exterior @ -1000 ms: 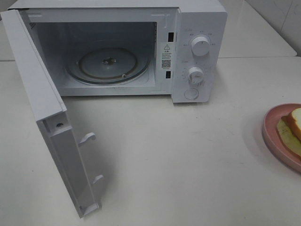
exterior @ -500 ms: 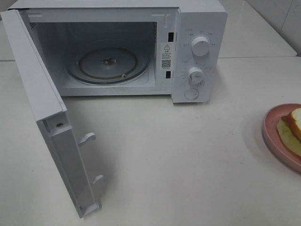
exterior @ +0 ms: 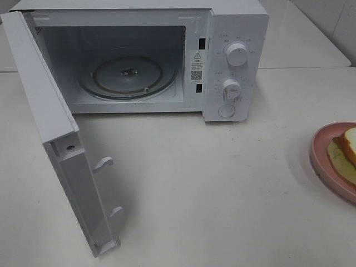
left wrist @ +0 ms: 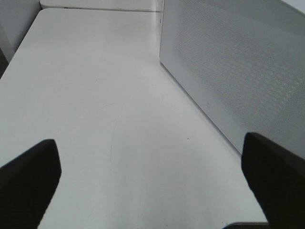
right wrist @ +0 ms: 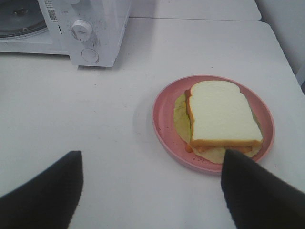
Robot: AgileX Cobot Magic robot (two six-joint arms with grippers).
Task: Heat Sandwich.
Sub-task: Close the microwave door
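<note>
At the table's right edge the sandwich (exterior: 349, 146) is cut off; both hands, left (left wrist: 150, 183) and right (right wrist: 152, 191), gape empty.

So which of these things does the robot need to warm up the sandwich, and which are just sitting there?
Needed:
- sandwich
- pink plate under it
- microwave, door open, glass turntable empty

Just there:
- white table
- nothing else lying about

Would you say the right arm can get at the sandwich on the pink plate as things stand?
Probably yes. In the right wrist view the right gripper is open, with the sandwich uncovered on its plate just ahead and only bare table between them.
</note>
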